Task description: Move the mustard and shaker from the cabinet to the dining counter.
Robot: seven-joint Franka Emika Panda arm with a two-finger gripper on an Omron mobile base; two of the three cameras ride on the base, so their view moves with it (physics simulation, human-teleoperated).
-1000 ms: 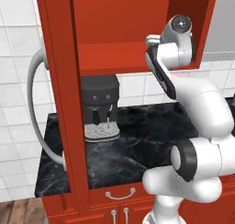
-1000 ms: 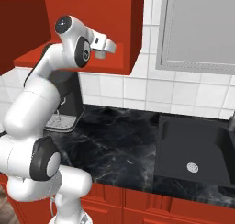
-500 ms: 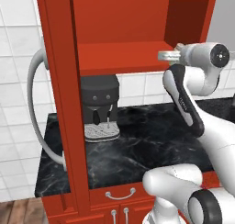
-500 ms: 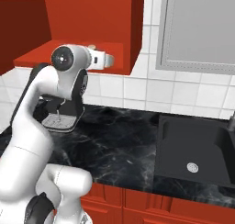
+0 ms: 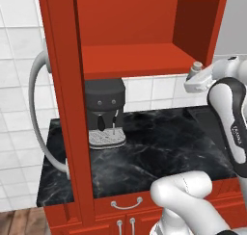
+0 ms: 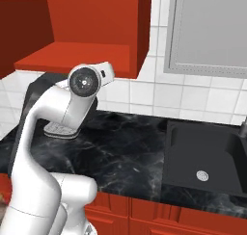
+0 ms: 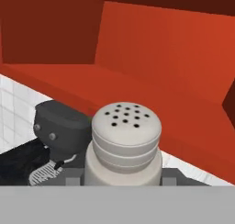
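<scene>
My gripper [image 7: 123,177] is shut on the shaker [image 7: 125,145], a light-grey tapered body with a rounded, perforated top. From the left base the shaker [image 5: 197,67] pokes up out of the gripper [image 5: 194,76], just right of the front edge of the lower shelf. The red cabinet [image 5: 140,60] stands open; its shelves are bare where they show. Its door [image 5: 65,109] is swung out edge-on, with a curved silver handle [image 5: 38,118]. The mustard is out of view. A black marble-veined countertop [image 5: 159,152] over red drawers lies below.
A dark coffee machine [image 5: 103,111] stands on the countertop under the cabinet, also seen from the hand [image 7: 62,126]. A black sink [image 6: 207,157] is sunk in at the right, below a grey window panel [image 6: 212,32]. White tiles cover the wall.
The hand has come out of the cabinet, moving down and to the right with the shaker in it. The arm has swung round with it.
</scene>
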